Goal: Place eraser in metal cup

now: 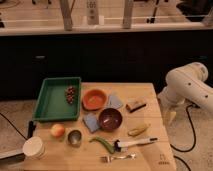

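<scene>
In the camera view, the wooden table (150, 90) is filling the lower middle of the frame. The eraser (136, 105) is lying flat at the right of centre, tan top up, just right of a blue cloth (115, 101) and well apart from the metal cup (74, 137). That cup is standing upright at the lower left, just beside an orange fruit (57, 130) and above and to the right of a white paper cup (34, 147).

A green tray (50, 107) is sitting at the upper left with a bunch of dark grapes (70, 94) inside it. An orange bowl (94, 98) and a maroon bowl (110, 118) are resting near the centre, with a second blue cloth (91, 122) touching the maroon one.

Lower down, a yellow banana-shaped piece (138, 131), a white-handled brush (135, 143), a green pepper (102, 142) and a fork (118, 158) are lying apart.

The white arm (192, 85) is reaching in from the right edge. The gripper (171, 118) is hanging point-down just off the table's right side, its fingers standing apart and gripping nothing.
</scene>
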Available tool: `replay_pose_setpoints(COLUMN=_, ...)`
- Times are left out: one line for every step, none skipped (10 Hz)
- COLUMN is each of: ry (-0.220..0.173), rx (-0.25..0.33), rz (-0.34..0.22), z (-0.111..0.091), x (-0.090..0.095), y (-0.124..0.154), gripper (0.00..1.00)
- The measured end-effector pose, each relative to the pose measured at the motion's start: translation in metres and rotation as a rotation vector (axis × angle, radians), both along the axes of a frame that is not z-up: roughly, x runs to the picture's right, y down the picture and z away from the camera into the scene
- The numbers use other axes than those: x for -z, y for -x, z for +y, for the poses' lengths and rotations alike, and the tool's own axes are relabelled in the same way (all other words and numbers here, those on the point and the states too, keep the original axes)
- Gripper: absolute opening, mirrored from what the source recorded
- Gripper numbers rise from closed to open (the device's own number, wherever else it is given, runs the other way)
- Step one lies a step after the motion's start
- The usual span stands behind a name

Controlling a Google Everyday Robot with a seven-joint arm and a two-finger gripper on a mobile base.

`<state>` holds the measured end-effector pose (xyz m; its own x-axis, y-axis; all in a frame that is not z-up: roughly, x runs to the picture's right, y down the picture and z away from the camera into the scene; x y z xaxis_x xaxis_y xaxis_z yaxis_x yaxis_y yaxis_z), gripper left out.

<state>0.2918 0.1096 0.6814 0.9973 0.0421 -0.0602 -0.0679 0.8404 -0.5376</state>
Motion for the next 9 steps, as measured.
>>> replay_pose_setpoints(ry=0.000, rx=0.000, rz=0.000, z=0.000, x=0.000, y=0.000, gripper=0.80)
replay_pose_setpoints(ry=0.000, rx=0.000, rz=0.000, z=0.000, x=0.000, y=0.000, gripper=0.80)
replay_pose_setpoints(ry=0.000, rx=0.000, rz=0.000, z=0.000, x=0.000, y=0.000, gripper=0.80)
replay_pose_setpoints(ry=0.000, rx=0.000, rz=0.000, z=0.000, x=0.000, y=0.000, gripper=0.80)
replay_pose_setpoints(ry=0.000, rx=0.000, rz=0.000, z=0.000, x=0.000, y=0.000, gripper=0.80)
replay_pose_setpoints(ry=-0.003, rx=0.004, rz=0.001, z=-0.001, x=-0.001, y=-0.001, gripper=0.80)
replay_pose_setpoints(ry=-0.010, rx=0.026, rz=-0.003, z=-0.004, x=-0.010, y=0.000, gripper=0.80)
replay_pose_setpoints(ry=-0.017, rx=0.046, rz=-0.008, z=-0.011, x=-0.021, y=0.002, gripper=0.80)
replay_pose_setpoints(ry=-0.021, rx=0.058, rz=-0.011, z=-0.015, x=-0.028, y=0.002, gripper=0.80)
